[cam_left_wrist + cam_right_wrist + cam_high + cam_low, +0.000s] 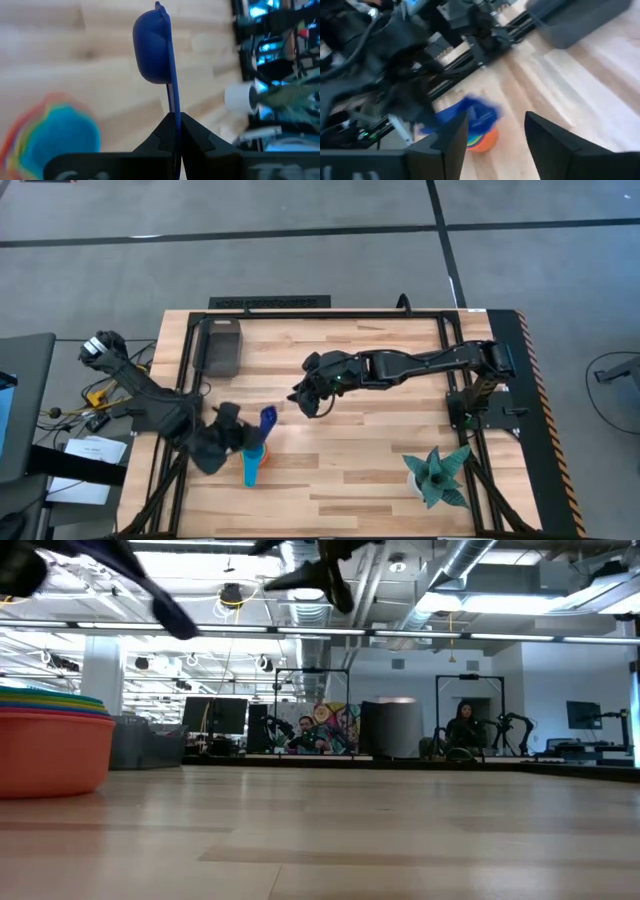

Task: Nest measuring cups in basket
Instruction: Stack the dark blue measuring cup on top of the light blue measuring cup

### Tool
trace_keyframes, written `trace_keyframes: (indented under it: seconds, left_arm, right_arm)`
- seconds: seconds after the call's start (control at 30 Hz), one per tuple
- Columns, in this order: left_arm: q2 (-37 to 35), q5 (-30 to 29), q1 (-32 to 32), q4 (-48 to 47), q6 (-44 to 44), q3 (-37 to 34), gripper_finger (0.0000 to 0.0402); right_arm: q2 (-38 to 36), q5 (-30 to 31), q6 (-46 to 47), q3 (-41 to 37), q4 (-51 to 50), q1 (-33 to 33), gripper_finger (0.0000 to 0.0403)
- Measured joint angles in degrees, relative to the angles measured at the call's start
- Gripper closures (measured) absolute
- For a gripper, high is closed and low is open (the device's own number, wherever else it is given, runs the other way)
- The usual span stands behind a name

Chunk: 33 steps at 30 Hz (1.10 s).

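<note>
A dark blue measuring cup (151,47) sits in my shut left gripper (175,119), over the table's left near part (268,418). Just nearer than it, a nested stack of cups (252,464) stands on its base on the wood; red is outermost with coloured rims inside (50,735), and light blue shows on top. The dark grey basket (222,346) stands at the far left of the table. My right gripper (306,400) hangs open above the table's middle, to the right of the blue cup and touching nothing. My left gripper pinches the dark blue cup's handle (174,102) between its two fingers, which lie along the handle. The bowl (150,55) sticks out beyond the fingertips. The cup is lifted clear of the table, beside and above the stack (60,135).
A teal spiky plant (438,476) stands near the table's right near corner. A black metal frame (330,313) runs around the table's edges. Bare wood lies between the basket and the stack and across the middle. People and equipment show in the room beyond (465,725).
</note>
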Motion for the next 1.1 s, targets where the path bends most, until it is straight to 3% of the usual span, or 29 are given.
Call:
trace_keyframes:
  seconds: [0.13,0.23,0.87,1.1]
  left_arm:
    - [2.71,4.74,-5.52,-0.8,-8.49,0.0,0.0401]
    - [4.47,10.33,-7.51,-0.07,-9.27,0.0,0.0401]
    - [5.22,13.69,-8.22,-6.88,-8.92,0.0,0.0401]
    - [5.63,18.73,-6.22,-6.05,-9.16,0.0,0.0357]
  right_arm:
    - [0.0,0.06,0.06,0.0,-2.17,-0.46,0.0174]
    - [0.02,0.0,0.04,0.0,-3.74,-0.49,0.0178]
    - [0.02,0.06,0.18,0.0,-4.66,-0.8,0.0191]
    - [0.04,0.05,0.24,0.0,-4.66,-0.77,0.0192]
